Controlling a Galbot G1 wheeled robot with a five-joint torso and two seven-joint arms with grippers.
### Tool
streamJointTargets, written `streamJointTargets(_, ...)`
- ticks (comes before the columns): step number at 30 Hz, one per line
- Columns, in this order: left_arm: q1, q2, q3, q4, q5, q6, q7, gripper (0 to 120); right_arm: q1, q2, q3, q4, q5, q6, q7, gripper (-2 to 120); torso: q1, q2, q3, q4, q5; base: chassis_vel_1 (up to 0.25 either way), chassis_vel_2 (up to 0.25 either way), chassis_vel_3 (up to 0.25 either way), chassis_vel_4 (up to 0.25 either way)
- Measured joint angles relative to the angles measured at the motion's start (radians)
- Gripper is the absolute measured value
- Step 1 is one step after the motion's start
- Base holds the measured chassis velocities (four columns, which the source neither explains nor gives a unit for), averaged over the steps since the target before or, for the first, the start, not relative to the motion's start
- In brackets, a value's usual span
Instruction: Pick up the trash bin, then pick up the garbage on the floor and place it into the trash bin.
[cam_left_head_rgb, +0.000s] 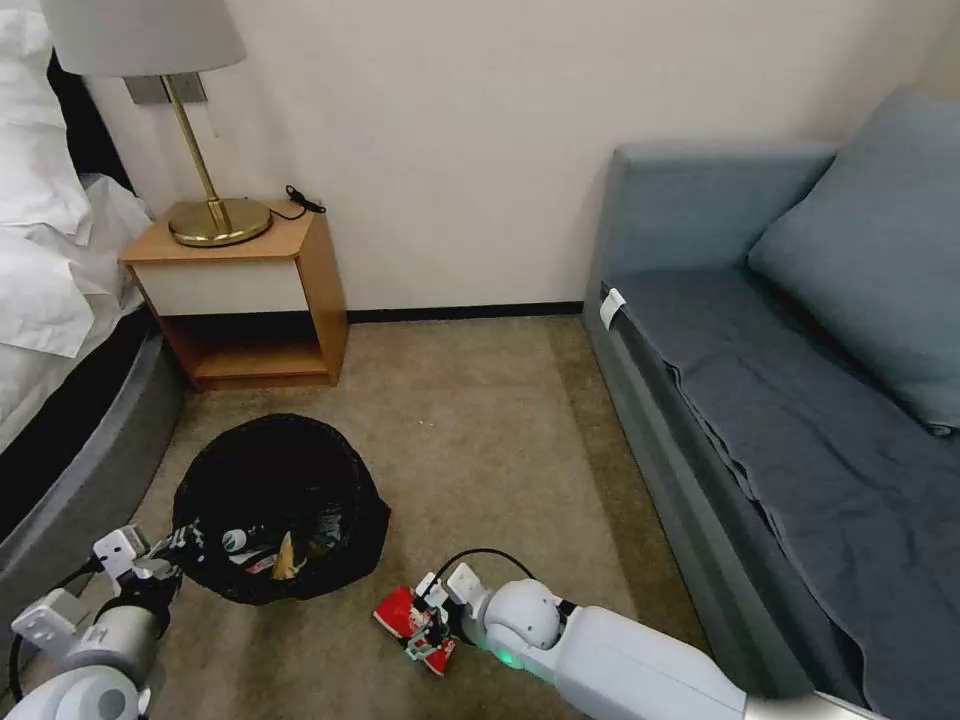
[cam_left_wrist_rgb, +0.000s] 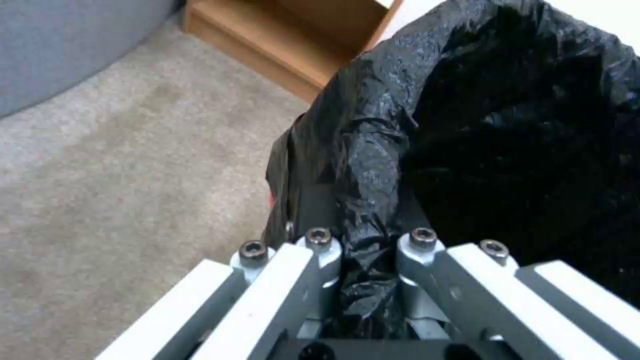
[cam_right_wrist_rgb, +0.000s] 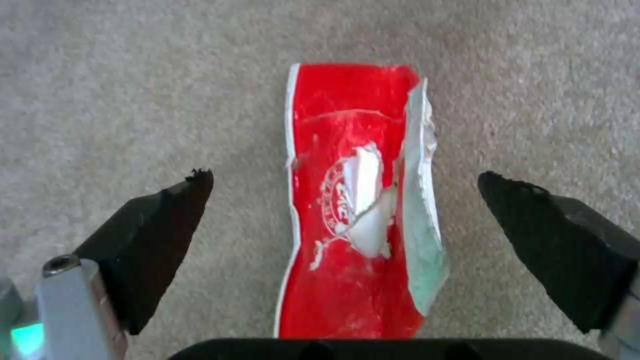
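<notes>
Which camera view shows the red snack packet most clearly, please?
The right wrist view shows it best: the red snack packet lies flat on the carpet, between the open fingers of the right gripper. In the head view it is partly hidden by that gripper.
</notes>
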Motion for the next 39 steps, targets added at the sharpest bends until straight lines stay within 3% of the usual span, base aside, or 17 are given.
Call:
streamJointTargets(9, 0.007, -0.018, 0.025, -0.016, 0.006, -0.008, 0.003, 4, 0.007, 0.017, -0.027, -0.027, -0.003, 0.005, 0.020, 100, 0.000, 0.000, 0.000, -0.0001, 0.0000, 0.000, 0.000, 0.000, 0.000)
streamJointTargets(22, 0.016, 0.000, -0.011, -0.001, -0.045, -0.022, 0.014, 4, 0.016, 0.034, -0.029, -0.061, 0.004, 0.002, 0.043, 100, 0.000, 0.000, 0.000, 0.0001, 0.0001, 0.000, 0.000, 0.000, 0.000)
streamJointTargets(29, 0.015, 0.005, 0.000, -0.004, -0.056, -0.024, 0.017, 4, 0.049, -0.005, -0.026, -0.112, -0.003, 0.010, 0.045, 100, 0.000, 0.000, 0.000, -0.0001, 0.0000, 0.000, 0.000, 0.000, 0.000)
streamJointTargets(39, 0.016, 0.004, -0.004, -0.010, -0.059, -0.025, 0.018, 4, 0.066, 0.023, -0.031, -0.201, -0.023, 0.026, 0.035, 100, 0.000, 0.000, 0.000, 0.0000, 0.0001, 0.000, 0.000, 0.000, 0.000)
